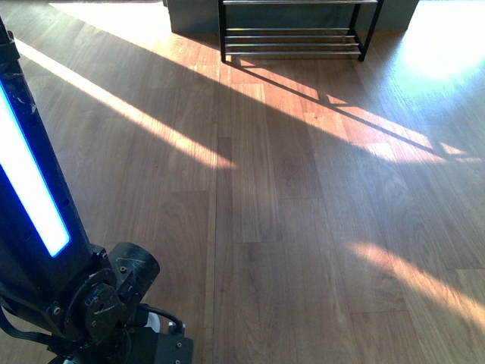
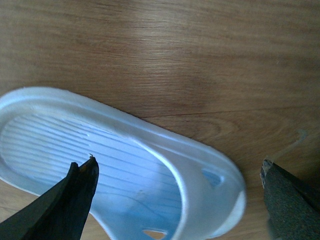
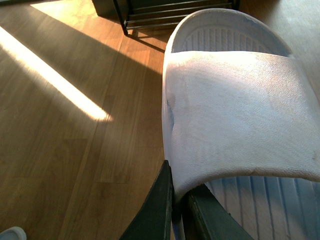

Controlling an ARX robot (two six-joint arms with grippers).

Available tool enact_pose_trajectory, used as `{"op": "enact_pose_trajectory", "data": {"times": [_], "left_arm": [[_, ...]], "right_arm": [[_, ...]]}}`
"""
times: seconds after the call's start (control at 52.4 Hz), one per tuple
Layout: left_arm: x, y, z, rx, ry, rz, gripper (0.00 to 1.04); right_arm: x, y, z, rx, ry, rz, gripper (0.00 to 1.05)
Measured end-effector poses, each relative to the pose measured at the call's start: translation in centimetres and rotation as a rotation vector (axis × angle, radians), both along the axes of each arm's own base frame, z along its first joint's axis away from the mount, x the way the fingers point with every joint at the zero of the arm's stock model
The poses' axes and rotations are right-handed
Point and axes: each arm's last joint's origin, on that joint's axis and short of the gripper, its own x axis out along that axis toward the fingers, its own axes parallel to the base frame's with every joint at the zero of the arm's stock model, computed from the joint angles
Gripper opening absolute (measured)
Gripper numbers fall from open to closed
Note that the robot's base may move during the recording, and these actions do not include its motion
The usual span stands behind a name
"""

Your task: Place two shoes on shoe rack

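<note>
My right pincer (image 3: 177, 200) is clamped on the side rim of a pale blue rubber open-toe slide (image 3: 240, 115), held above the wooden plank floor (image 3: 60, 150). So thin a hold may let it twist loose. My left pincer (image 2: 178, 167) gapes over the second pale blue slide (image 2: 100, 150) on the floor. The black-framed, silver-barred rack (image 1: 292, 34) at the floor's far edge seems bare.

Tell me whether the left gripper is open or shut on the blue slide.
Open: the left gripper has its fingers wide apart, one over the footbed of the slide, the other out past its strap.
</note>
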Motion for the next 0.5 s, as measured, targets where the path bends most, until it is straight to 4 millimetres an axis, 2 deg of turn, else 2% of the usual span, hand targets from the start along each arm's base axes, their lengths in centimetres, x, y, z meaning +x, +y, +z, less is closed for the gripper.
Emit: {"op": "enact_pose_trajectory", "data": {"times": [0.496], "left_arm": [[-0.11, 0.27, -0.46, 0.055, -0.038, 0.015, 0.95]], "right_arm": [[0.0, 0.0, 0.0, 0.0, 0.0, 0.0, 0.01]]}}
